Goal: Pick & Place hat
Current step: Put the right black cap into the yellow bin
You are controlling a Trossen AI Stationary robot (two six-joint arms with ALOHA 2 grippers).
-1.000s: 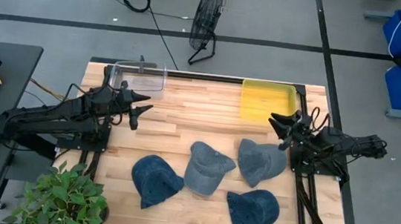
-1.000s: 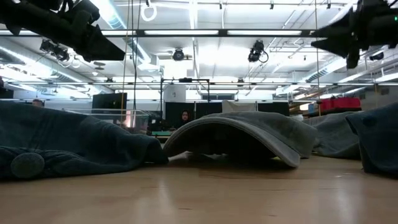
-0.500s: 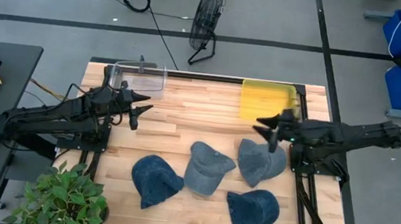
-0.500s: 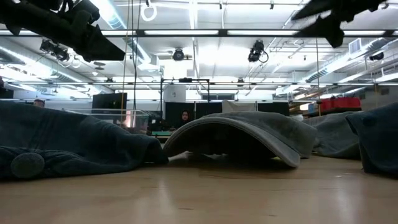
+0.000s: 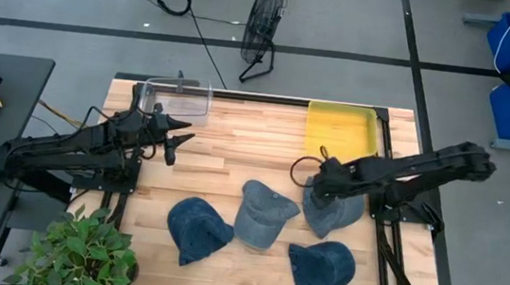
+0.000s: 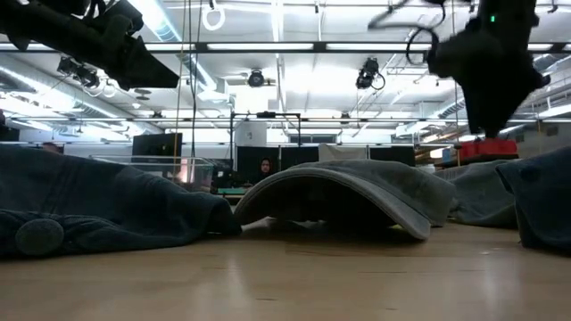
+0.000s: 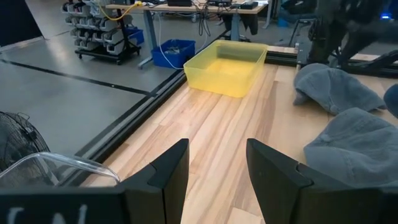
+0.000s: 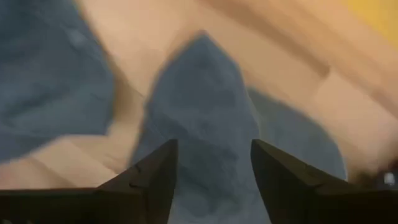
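Several denim caps lie crown-up on the wooden table. The grey cap (image 5: 332,208) is nearest my right arm, with a grey-blue cap (image 5: 263,216) to its left, a dark blue cap (image 5: 196,230) farther left and another dark blue cap (image 5: 322,269) near the front edge. My right gripper (image 5: 320,182) hangs open above the grey cap (image 8: 205,118), pointing down, well clear of it in the low view (image 6: 486,80). My left gripper (image 5: 177,140) waits open over the table's left side (image 7: 216,168).
A yellow bin (image 5: 340,130) sits at the far right of the table, also seen from the left wrist (image 7: 227,62). A clear bin (image 5: 176,97) sits at the far left. Bare wood lies between the bins and the caps. A potted plant (image 5: 82,252) stands at the near left corner.
My right arm has reached from the table's right edge toward the centre and tipped its gripper downward, ending above the grey cap. The caps have not moved, and the left arm has kept still.
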